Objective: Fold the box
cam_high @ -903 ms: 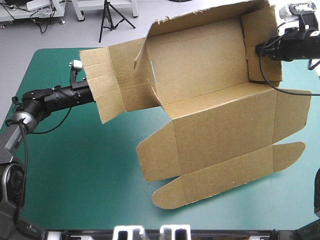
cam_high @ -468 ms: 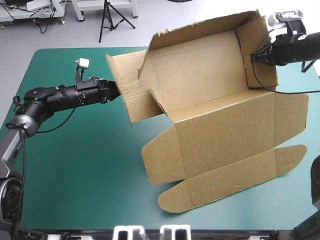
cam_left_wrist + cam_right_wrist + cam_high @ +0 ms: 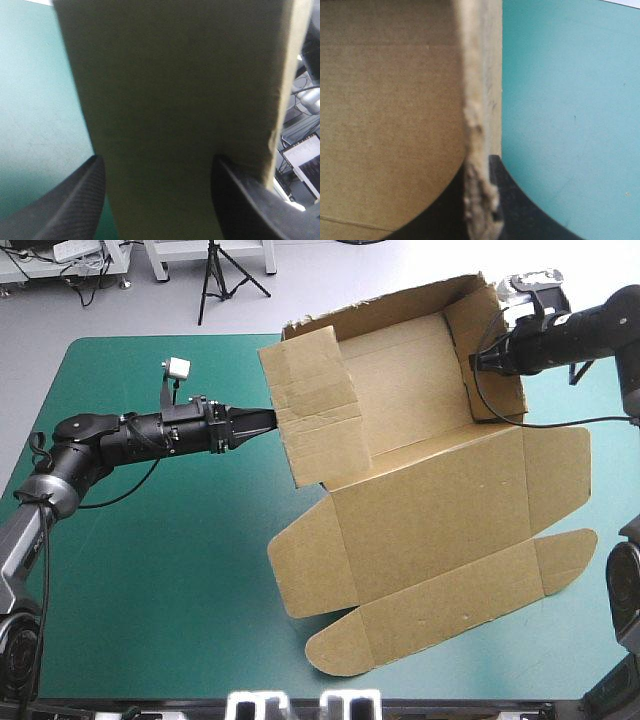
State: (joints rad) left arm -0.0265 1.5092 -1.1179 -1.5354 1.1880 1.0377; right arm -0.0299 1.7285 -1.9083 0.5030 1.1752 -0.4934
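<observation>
Wall-raising step judged in hand. Left gripper (image 3: pixel 266 421) spread open facing left wall (image 3: pixel 315 405) of box (image 3: pixel 430 510); right gripper (image 3: pixel 478 362) clamped on right wall (image 3: pixel 497 340). Tucking of walls called for next.

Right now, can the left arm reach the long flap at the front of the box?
Probably yes. The left gripper is at the raised end wall of the box, and only bare teal-green cover and the front wall's left end flap lie between it and the long flap.
</observation>
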